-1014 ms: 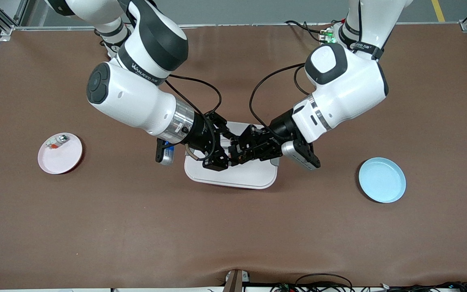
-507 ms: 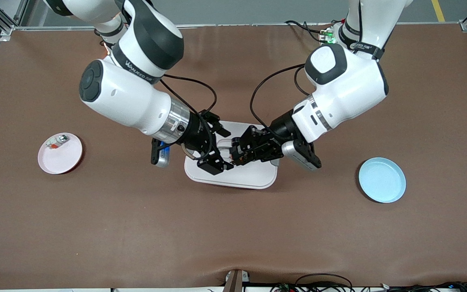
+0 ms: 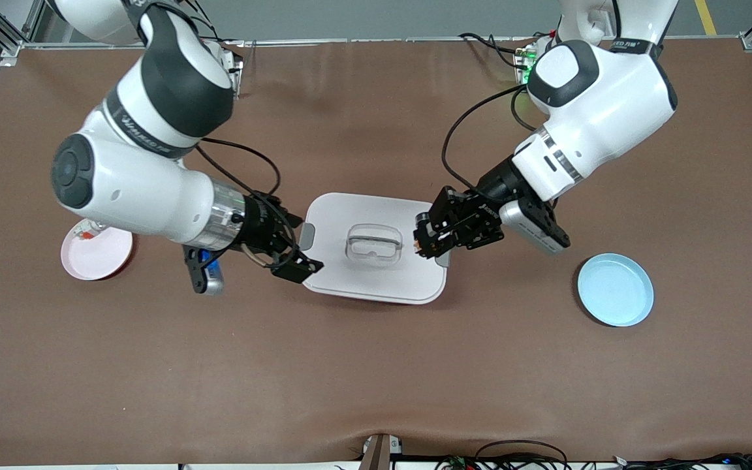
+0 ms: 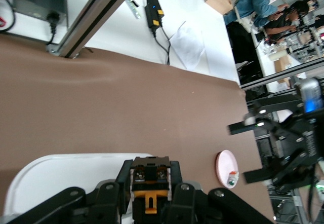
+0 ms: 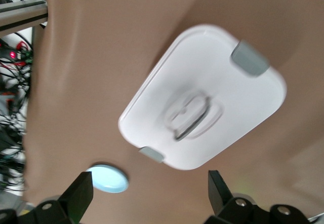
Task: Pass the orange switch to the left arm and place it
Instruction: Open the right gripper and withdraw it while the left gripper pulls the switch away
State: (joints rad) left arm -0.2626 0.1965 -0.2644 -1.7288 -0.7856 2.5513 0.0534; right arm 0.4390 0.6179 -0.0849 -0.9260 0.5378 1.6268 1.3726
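Hidden or cut off: the right arm's forearm is covering part of the pink plate (image 3: pixel 96 253) toward the right arm's end of the table, so only a sliver of the small silver-white piece (image 3: pixel 86 233) on it is showing. The left gripper (image 3: pixel 427 242) is partly masking the latch at the left arm's end of the box (image 3: pixel 376 274). The orange switch (image 4: pixel 149 201) is barely readable from the front camera; in the left wrist view it is showing as a dark body with an orange end between the fingers, its lower part cut off by the frame edge.

Counts: two arms, two plates (one pink, one blue (image 3: pixel 615 290)), one box, one switch, one silver-white piece.

Jaws: the left gripper's jaws are pressing together on the orange switch, holding it in the air over the edge of the box lid at the left arm's end. The right gripper (image 3: pixel 291 251) is hanging over the edge of the box at the right arm's end, jaws spread wide and holding nothing; in the right wrist view its two fingertips (image 5: pixel 77 193) are standing well apart with the whole lid and its clear handle (image 5: pixel 188 113) visible between them.
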